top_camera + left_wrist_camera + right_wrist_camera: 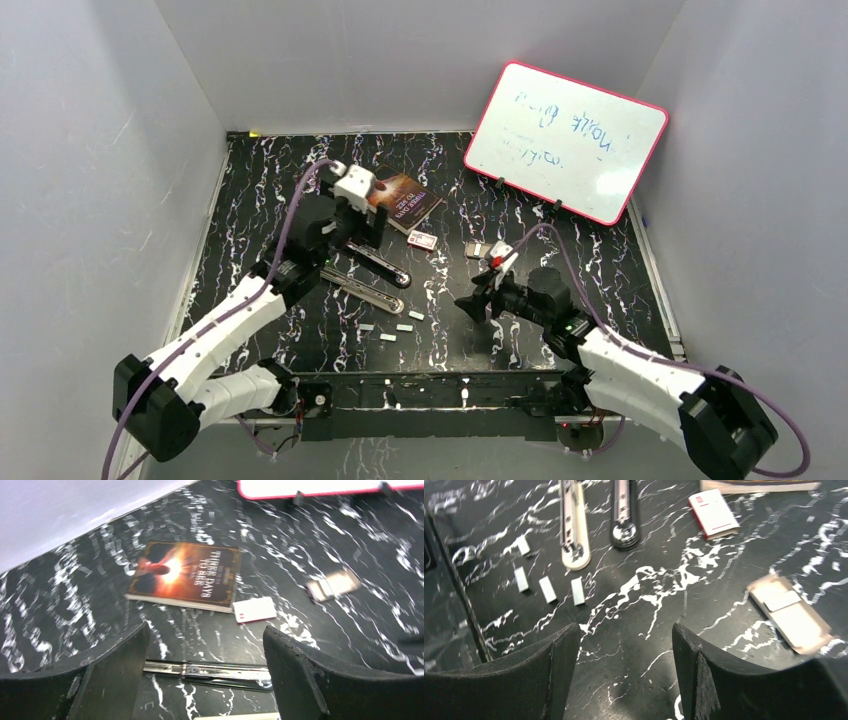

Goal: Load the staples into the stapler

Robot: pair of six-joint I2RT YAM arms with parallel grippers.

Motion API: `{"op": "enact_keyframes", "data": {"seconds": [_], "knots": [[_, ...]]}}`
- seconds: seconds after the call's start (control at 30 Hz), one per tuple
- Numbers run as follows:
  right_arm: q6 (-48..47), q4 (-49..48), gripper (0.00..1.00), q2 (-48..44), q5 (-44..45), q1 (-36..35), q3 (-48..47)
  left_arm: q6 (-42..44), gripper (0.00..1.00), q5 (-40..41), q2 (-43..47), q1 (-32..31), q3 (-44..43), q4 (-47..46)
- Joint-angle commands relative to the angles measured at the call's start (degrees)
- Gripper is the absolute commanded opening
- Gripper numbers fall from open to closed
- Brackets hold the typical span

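While the left tool [205, 647] hangs above the black stapler [370, 293] with its fingers wide apart and nothing between them, the right tool [624, 650] is likewise spread and empty over the dark marbled worktop [260, 200]. The black stapler lies beside a cream one. The staples [547, 589], four short grey strips, lie loose just beside the cream stapler's tip. They are well apart from the white-and-red box [423, 240], which lies next to a book [185, 575], and from the grey tray [791, 612].

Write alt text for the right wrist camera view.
Two open black fingers hover over a black marbled table. Four strips of staples lie at left beside two staplers; a white-and-red box and a tray sit to the right.
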State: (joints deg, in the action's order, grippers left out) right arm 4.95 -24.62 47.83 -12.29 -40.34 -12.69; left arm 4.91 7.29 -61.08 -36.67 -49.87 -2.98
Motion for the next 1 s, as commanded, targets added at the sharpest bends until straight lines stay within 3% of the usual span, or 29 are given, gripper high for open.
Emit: {"op": "enact_keyframes", "data": {"seconds": [0.0, 0.1, 0.3, 0.63, 0.97], "knots": [[-12.1, -2.9, 0.75, 5.3, -8.8, -2.5, -4.9, -8.3, 0.83, 4.6, 1.1, 5.0, -0.7, 2.0], [-16.0, -4.1, 0.74, 9.4, -12.3, -3.9, -5.6, -11.2, 0.83, 7.9, -0.4, 7.9, -2.0, 5.4], [-22.4, -5.0, 0.73, 16.5, -15.6, -6.6, -6.1, -12.2, 0.83, 9.2, 2.2, 12.5, 2.0, 2.3], [-20.2, -33.3, 0.7, 27.1, -13.4, -7.7, 3.0, -11.9, 0.87, 8.0, 1.1, 13.6, 2.8, 2.8], [-18.2, -60.6, 0.67, 46.0, -4.8, -13.3, 7.4, -11.1, 0.87, 7.7, 0.6, 13.7, 2.7, 5.2]]}}
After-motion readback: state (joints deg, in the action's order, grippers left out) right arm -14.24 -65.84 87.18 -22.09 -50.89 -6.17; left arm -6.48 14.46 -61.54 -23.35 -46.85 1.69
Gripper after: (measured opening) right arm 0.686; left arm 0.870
